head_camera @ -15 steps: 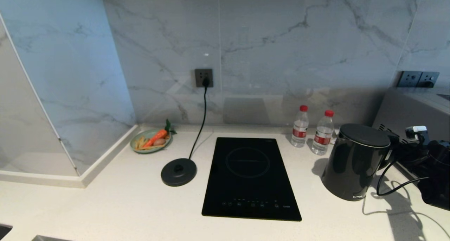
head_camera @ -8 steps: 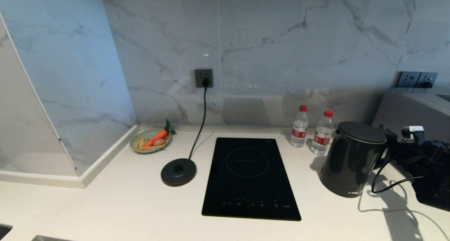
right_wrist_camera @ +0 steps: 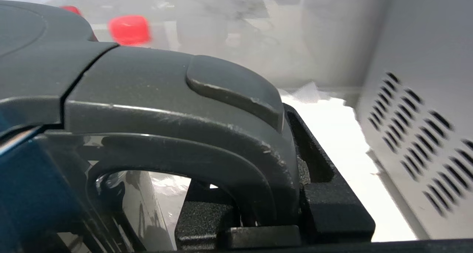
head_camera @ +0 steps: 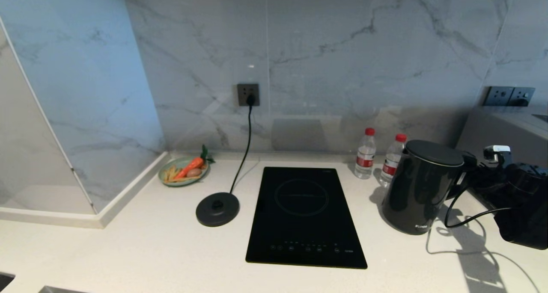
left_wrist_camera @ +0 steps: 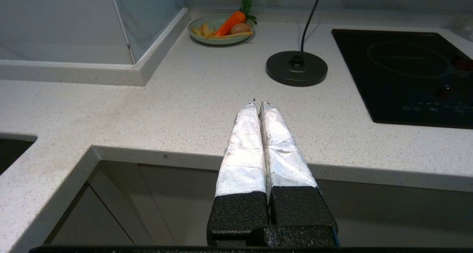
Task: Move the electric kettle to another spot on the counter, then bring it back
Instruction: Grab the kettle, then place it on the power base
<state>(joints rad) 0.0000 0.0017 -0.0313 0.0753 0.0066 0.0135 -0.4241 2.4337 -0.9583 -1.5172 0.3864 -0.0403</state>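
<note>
Left end effector (left_wrist_camera: 258,107) idle off the desk (head_camera: 128,250) front edge, fingers pressed together, empty. Far right: electric kettle (head_camera: 419,186) beside the cooktop (head_camera: 306,216), loop handle clamped in right end effector (right_wrist_camera: 266,205). Rigid, glossy, likely top-heavy if filled; handle the surest hold.

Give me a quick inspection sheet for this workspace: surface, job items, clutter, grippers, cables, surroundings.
Surface: white speckled counter, black cooktop inset.
Job's things: electric kettle right of cooktop, tilted; round base sits empty at left.
Clutter: two water bottles, plate of toy food.
Grippers: right gripper clamps the kettle's handle; left gripper shut, at counter's front edge.
Cables: base cord to wall socket; arm cable beside kettle.
Surroundings: marble backsplash, grey appliance at right.
</note>
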